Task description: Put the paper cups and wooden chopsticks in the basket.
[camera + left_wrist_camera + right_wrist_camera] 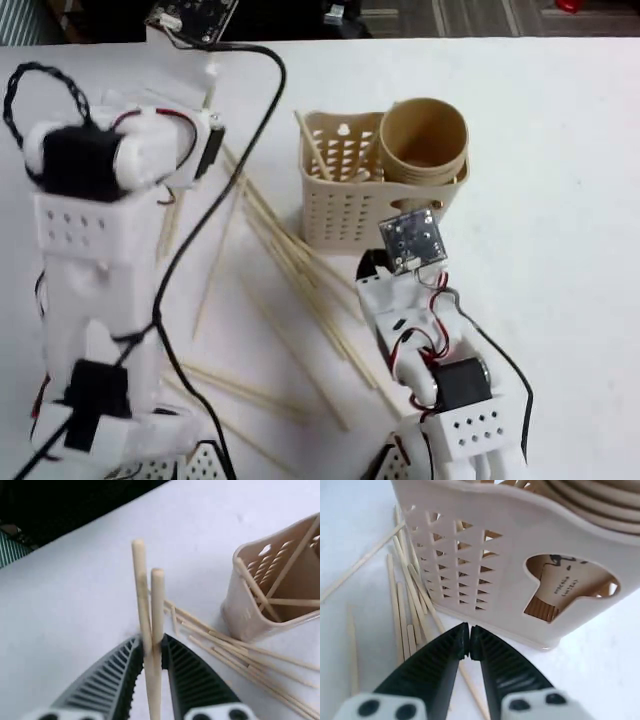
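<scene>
**Chopsticks in hand, basket half filled.** The left end effector clamps a pair of pale wooden chopsticks between its ribbed black jaws. The two sticks stand roughly upright and side by side above the white table, their rounded ends at unequal heights.

Near them, toward the far side of the table, stands the beige perforated plastic basket. A stack of tan paper cups sits upright in the basket's compartment on the right arm's side, rims rising above the basket's top edge. A few thin wooden sticks lean at angles inside the other compartment.

The right end effector is low in front of the basket's near wall. Its black jaws are drawn together with nothing between them, the tips close to the foot of the wall.

More loose wooden chopsticks lie flat on the table. They fan out from the basket's corner nearer the left arm into the space between the two arms. Several cross one another, and some run right up against the base of the basket.
</scene>
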`<state>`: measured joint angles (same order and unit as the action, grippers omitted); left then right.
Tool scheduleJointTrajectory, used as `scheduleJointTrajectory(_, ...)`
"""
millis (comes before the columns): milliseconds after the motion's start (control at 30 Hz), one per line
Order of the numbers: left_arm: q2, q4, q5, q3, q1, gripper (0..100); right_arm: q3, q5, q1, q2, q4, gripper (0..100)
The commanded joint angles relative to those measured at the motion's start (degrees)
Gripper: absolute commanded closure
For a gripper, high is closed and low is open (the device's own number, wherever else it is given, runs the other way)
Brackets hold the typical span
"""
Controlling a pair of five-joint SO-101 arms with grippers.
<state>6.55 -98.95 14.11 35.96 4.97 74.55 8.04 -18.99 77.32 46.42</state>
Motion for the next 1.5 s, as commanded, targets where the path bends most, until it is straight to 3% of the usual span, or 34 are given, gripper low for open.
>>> scheduleJointTrajectory(0, 6.2, 5.0, -3.4, 0.8, 3.3, 98, -0.4, 3.1, -2.3, 0.8, 1.7, 98.1)
scheduleJointTrajectory(433, 13.6, 22.5, -5.9, 0.8, 13.1, 98, 3.0, 15.0, -13.3, 0.8, 6.5, 98.1)
scheduleJointTrajectory(833, 7.3, 33.2, -6.0, 0.4, 20.2, 98, 3.9, 15.9, -15.4, 0.8, 6.5, 98.1)
scheduleJointTrajectory(1067, -0.9, 37.6, -6.7, 0.4, 22.1, 98, 3.9, 15.9, -15.4, 0.8, 6.5, 98.1)
scheduleJointTrajectory(1367, -8.6, 37.4, -8.9, 0.3, 22.0, 97, 3.9, 15.9, -15.4, 0.8, 6.4, 98.1)
scheduleJointTrajectory(1467, -9.5, 36.7, -9.1, 0.3, 21.4, 88, 4.0, 15.9, -15.4, 0.8, 5.7, 98.1)
